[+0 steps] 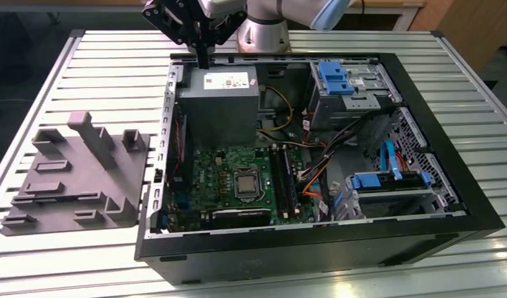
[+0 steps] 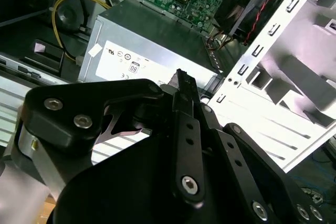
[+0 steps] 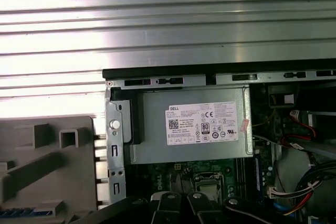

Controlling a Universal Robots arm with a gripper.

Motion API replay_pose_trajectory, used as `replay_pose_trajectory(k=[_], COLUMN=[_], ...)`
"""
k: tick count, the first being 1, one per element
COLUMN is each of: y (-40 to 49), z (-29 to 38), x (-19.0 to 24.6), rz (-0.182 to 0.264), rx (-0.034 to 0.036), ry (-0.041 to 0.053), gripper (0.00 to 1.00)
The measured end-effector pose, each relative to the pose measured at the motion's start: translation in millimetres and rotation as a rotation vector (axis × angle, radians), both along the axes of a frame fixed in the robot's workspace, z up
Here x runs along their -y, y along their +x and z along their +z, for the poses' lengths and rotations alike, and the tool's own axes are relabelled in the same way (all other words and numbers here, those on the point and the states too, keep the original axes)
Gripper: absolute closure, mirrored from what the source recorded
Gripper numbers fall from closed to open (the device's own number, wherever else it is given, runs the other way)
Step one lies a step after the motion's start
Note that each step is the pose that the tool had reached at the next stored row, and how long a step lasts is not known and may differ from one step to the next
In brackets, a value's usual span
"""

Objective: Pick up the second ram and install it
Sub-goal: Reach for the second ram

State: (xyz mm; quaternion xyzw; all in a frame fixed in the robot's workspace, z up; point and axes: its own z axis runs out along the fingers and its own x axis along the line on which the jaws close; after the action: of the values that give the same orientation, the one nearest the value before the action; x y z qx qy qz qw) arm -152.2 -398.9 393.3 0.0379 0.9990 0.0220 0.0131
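The black two-finger gripper (image 1: 204, 62) hangs at the 12 o'clock edge of the open black metal computer case (image 1: 319, 243) in the exterior view. Its fingers are squeezed together, tip to tip. Nothing is between them, as the gripper (image 2: 181, 76) also looks in the second wrist view.

Just under it sits the grey metal power box with a white label (image 1: 216, 99). Toward 6 o'clock from there lies the flat green motherboard (image 1: 224, 171). The long dark memory slots (image 1: 284, 180) run along its 3 o'clock side. I cannot tell if a stick is already in them.

Farthest off, at 9 o'clock from the case and apart from it, the grey plastic holder block with pegs and slots (image 1: 79, 180) rests on the silver slatted metal table (image 1: 112, 68). In the first wrist view a thin blue strip lies on that holder. I think it is the second ram (image 3: 31, 213), a flat blue memory stick, but very little of it shows.

My guess is that the picking-up step has not begun, since the gripper is empty and well apart from the holder. A grab calls for opened fingers, lined up with the stick's thin long sides.
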Motion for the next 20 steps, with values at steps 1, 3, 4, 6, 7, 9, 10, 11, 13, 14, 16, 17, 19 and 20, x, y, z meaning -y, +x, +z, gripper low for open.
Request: replay_pose_trajectory(k=[1,3,4,6,7,9,10,11,13,14,16,17,19,20], y=[-0.7,-2.2,-3.0,-4.6,-5.3,-6.9,-7.9,-8.7,-10.5,-11.3,-13.0,-13.8,-15.4,-16.2], z=[0.0,0.0,0.0,0.0,0.0,0.0,0.0,0.0,0.0,0.0,0.0,0.0,0.0,0.0], x=[0.0,0.0,0.0,0.0,0.0,0.0,0.0,0.0,0.0,0.0,0.0,0.0,0.0,0.0], rz=[0.000,0.000,0.000,0.000,0.000,0.000,0.000,0.000,0.000,0.000,0.000,0.000,0.000,0.000], rx=[0.0000,0.0000,0.0000,0.0000,0.0000,0.0000,0.0000,0.0000,0.0000,0.0000,0.0000,0.0000,0.0000,0.0000], ry=[0.0001,0.0003,0.0003,0.0004,0.0004,0.0005,0.0005,0.0005,0.0006,0.0006,0.0009,0.0009,0.0012,0.0013], gripper=[0.89,0.89,0.89,0.89,0.89,0.89,0.89,0.89,0.89,0.89,0.89,0.89,0.89,0.89])
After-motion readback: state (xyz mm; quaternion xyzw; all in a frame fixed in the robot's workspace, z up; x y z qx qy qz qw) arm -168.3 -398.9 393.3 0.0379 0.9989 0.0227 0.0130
